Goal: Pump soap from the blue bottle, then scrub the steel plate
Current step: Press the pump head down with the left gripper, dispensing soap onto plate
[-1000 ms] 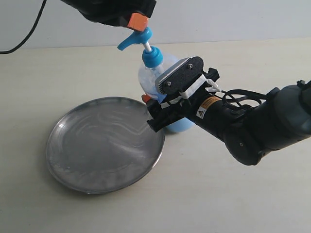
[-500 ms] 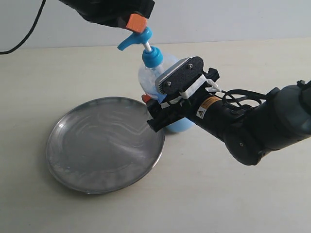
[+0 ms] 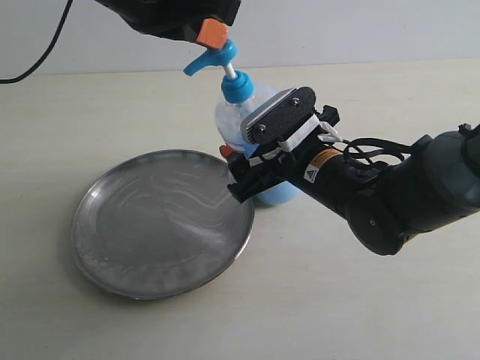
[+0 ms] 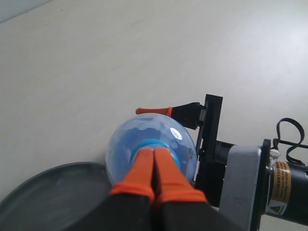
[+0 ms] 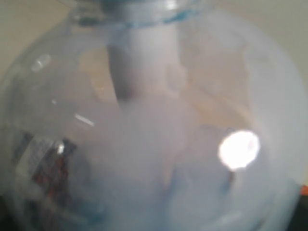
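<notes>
Your left gripper [image 4: 154, 164], closed and empty, rests on the pump head [image 3: 213, 58] of the blue bottle [image 3: 227, 116]; your right gripper [image 3: 234, 172] clamps its body beside the steel plate [image 3: 161, 225].

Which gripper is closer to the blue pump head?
Left. The left gripper sits directly over the pump head; the right gripper clasps the blue bottle around its body, lower down.

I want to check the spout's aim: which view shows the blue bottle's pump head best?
The exterior view: the pump head shows whole from the side below the left gripper. The left wrist view covers it with that gripper's shut fingers; the right wrist view shows only the blue bottle, blurred.
</notes>
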Available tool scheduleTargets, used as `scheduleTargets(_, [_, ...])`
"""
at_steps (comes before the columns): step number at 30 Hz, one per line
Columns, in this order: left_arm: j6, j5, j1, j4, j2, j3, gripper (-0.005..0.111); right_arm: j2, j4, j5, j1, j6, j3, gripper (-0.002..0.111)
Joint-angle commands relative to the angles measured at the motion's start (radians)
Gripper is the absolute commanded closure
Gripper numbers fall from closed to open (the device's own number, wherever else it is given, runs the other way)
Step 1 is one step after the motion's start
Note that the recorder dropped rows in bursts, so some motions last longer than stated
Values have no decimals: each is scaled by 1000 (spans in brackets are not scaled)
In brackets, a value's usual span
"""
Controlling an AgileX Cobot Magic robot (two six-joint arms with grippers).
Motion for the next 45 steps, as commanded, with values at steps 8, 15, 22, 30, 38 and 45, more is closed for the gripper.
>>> scheduleTargets(8, [-11, 56, -8, 9, 29, 8, 107, -13, -32, -25, 1, -7, -7, 108])
scheduleTargets(15, [-11, 88, -8, 9, 47, 8, 107, -13, -32, -25, 1, -7, -7, 108])
scheduleTargets(22, [-13, 105, -10, 9, 87, 8, 107, -13, -51, -26, 1, -7, -7, 108])
scheduleTargets(30, [-15, 123, -10, 7, 106, 19, 107, -13, -51, -26, 1, -7, -7, 108])
scheduleTargets(38, [-15, 124, -34, 6, 183, 37, 107, -13, -51, -26, 1, -7, -7, 108])
scheduleTargets(45, [-22, 78, -39, 15, 239, 90, 107, -13, -51, -29, 1, -7, -7, 108])
